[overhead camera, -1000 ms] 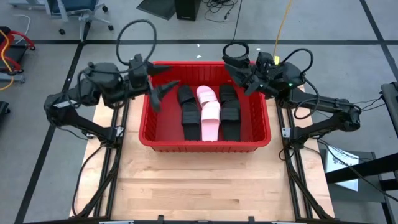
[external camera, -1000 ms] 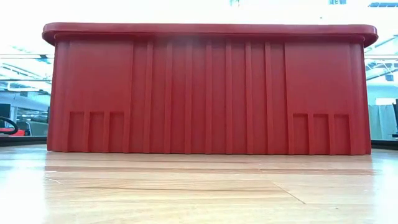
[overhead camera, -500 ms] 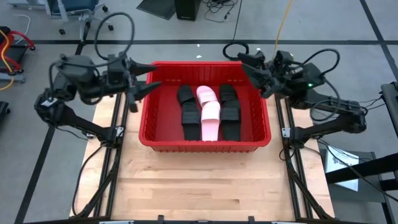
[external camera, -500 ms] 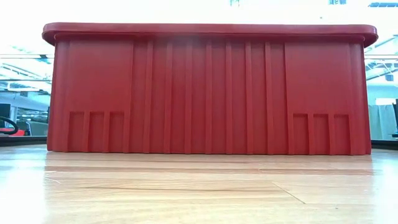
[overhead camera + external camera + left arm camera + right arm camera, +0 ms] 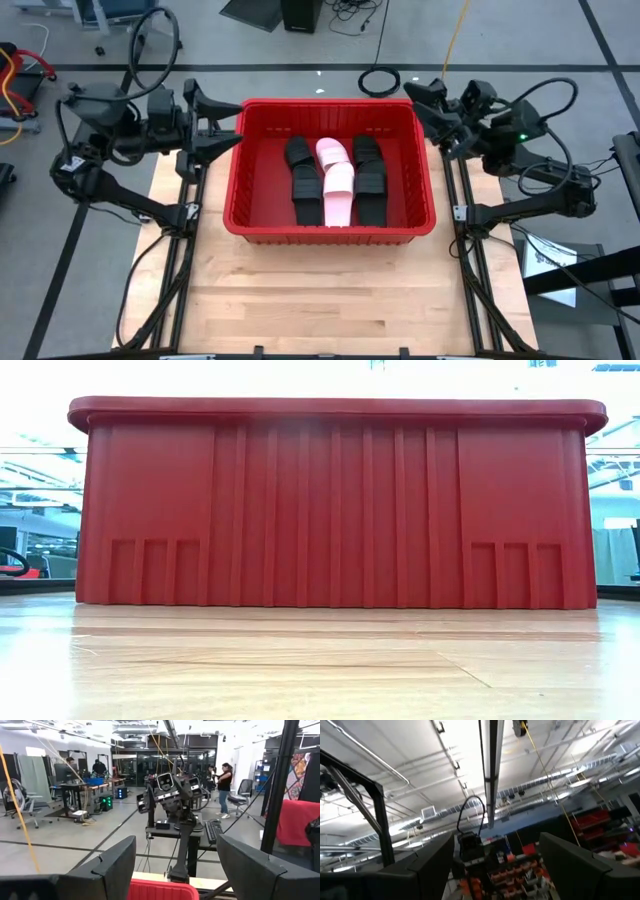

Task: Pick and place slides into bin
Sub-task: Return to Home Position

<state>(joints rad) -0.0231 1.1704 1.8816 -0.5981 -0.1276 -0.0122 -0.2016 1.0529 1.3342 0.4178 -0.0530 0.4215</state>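
Observation:
The red bin (image 5: 405, 215) stands on the far half of the wooden table; its near wall (image 5: 335, 510) fills the low view. Inside it, black slides (image 5: 300, 180) lie on the left, two pale pink slides (image 5: 337, 182) in the middle, one partly on the other, and more black slides (image 5: 368, 180) on the right. My left gripper (image 5: 235, 122) is open and empty just outside the bin's left far corner; the bin's rim (image 5: 160, 891) shows between its fingers. My right gripper (image 5: 425, 105) is open and empty outside the right far corner, tipped up toward the ceiling (image 5: 495, 860).
Bare wooden tabletop (image 5: 320, 290) lies in front of the bin. Metal frame rails (image 5: 185, 260) run along both table sides. Beyond the table, a person (image 5: 224, 790) shows in the room.
My left gripper has drawn back from over the bin toward the table's left edge. My right gripper has drawn back from over the bin's far right corner toward the right edge. The slides in the bin have stayed where they were.

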